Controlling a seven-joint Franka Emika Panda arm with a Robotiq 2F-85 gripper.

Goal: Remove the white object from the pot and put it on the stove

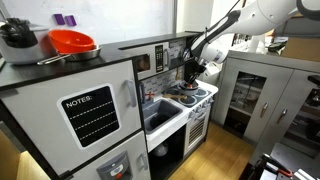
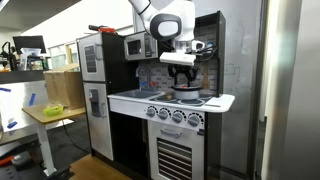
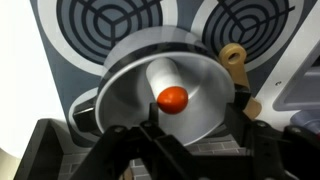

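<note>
Two fingers [image 3: 118, 150] of the tool [image 3: 190, 130] stand spread apart, gripping nothing, one at each side of the pot's near rim in the wrist view. Tool points down at a slant, hovering just above the pot [image 3: 140, 95]; also seen in both exterior views [image 1: 190, 68] [image 2: 181, 68].

Pot: small, round, shiny silver, sitting on the stove [image 3: 45, 60] just below two round ringed burners [image 3: 100, 20]. White object [image 3: 168, 76] lies inside the pot, near the middle, with an orange-red tip [image 3: 173, 99] facing the camera. Tan handle piece [image 3: 233, 56] sticks out at the pot's far right edge.

Stove is white, with a row of knobs [image 2: 172, 115] on the front and an oven door [image 2: 175, 155] below. Sink [image 1: 155, 112] just beside the stove. Red-orange bowl [image 1: 72, 42] and silver pot [image 1: 18, 40] sit up on the tall cabinet, well apart from the tool.
</note>
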